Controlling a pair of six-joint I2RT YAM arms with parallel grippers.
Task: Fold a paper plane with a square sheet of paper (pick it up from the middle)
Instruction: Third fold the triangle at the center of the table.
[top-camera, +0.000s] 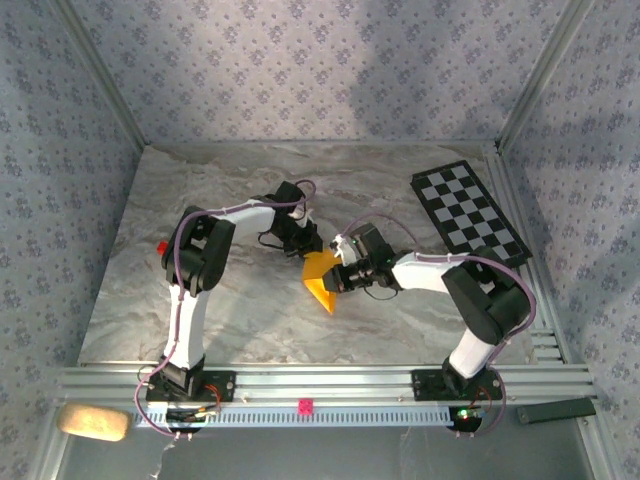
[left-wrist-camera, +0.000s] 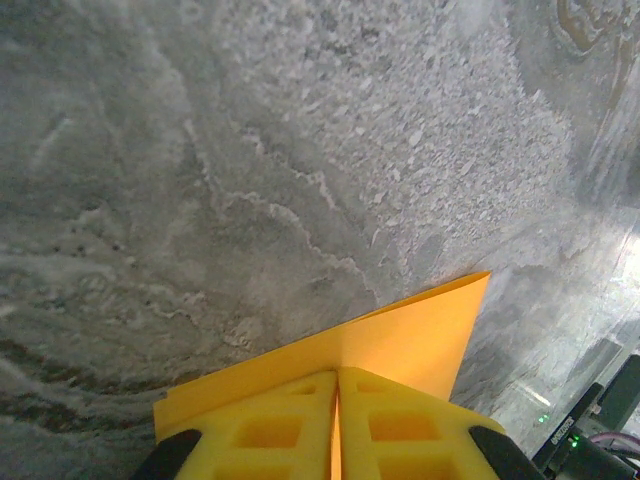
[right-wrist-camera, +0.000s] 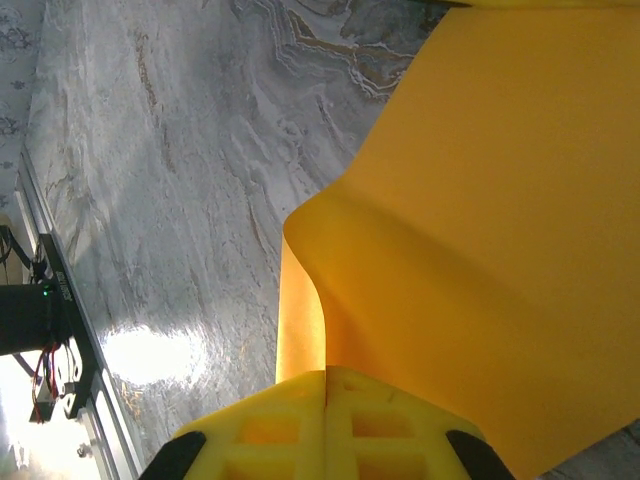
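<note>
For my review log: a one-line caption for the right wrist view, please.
Right claw shut on the curling orange-yellow paper over the marble table.

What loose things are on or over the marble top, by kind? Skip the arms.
Orange paper sheet: 1
Checkered board: 1
Small red object: 1
Total: 3
</note>
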